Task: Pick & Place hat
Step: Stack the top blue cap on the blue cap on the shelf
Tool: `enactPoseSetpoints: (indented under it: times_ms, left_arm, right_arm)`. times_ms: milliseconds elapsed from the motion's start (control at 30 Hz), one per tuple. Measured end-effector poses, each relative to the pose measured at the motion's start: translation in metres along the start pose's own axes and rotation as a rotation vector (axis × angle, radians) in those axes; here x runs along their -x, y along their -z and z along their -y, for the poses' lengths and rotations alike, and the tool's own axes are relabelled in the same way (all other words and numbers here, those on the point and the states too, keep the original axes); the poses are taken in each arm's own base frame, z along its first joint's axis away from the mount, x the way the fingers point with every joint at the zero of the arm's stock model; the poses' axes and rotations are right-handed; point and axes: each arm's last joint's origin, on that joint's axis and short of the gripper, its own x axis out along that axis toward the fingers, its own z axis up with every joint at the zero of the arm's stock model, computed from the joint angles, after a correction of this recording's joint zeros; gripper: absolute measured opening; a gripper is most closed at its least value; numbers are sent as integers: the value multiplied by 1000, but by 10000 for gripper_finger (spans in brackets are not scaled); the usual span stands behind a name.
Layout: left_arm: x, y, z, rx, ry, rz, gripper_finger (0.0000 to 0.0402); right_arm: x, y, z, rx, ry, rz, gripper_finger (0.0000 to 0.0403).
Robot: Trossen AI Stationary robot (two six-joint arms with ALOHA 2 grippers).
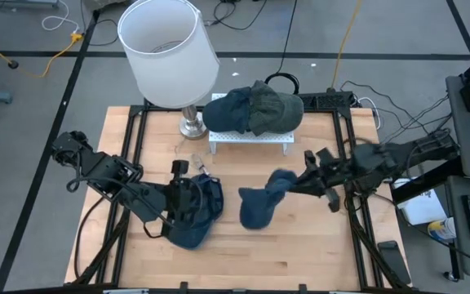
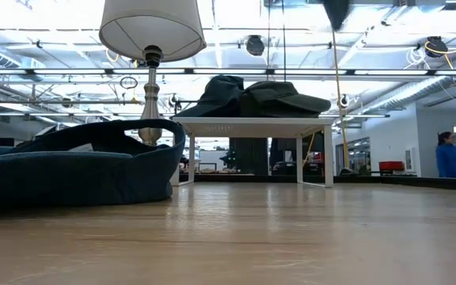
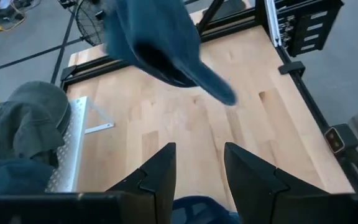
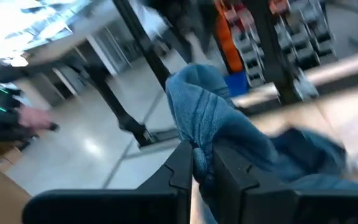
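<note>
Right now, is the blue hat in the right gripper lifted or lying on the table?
Lifted: the right gripper pinches the blue hat, which hangs.

Table (image 1: pixel 300 253): light wood planks, smooth, matt. Blue hats (image 1: pixel 261 204) (image 1: pixel 196 214): soft denim-like cloth, matt, creased. Green hats (image 1: pixel 255 109): heavier matt cloth, rumpled. Rack (image 1: pixel 250 140): white perforated metal, dull sheen. Lamp base (image 1: pixel 192 125): polished metal, glossy; shade (image 1: pixel 168 51): white, smooth, matt. Gripper fingers (image 3: pixel 160 177): dark matt plastic.

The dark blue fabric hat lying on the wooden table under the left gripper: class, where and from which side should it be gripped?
Grip the dark blue fabric hat by its raised rim, coming from above: it lies opening-up, so one finger can go inside, one outside. The left gripper is open above it.
</note>
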Motion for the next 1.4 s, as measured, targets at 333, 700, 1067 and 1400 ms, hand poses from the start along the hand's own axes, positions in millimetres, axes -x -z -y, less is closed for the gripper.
enactPoseSetpoints:
  times_ms: [333,700,1067,1400]
  left_arm:
    - [-5,-2,-11,247,-34,6,141]
    - [-9,-18,-21,407,56,141,227]
    - [-28,-25,-21,421,27,175,293]
    - [-57,-38,-23,375,-8,262,275]
  right_arm:
    - [3,-60,-32,174,-21,174,26]
    - [-7,-68,-36,275,-6,180,26]
    - [-12,-79,-35,320,33,309,26]
    - [-27,-80,-24,325,78,320,26]
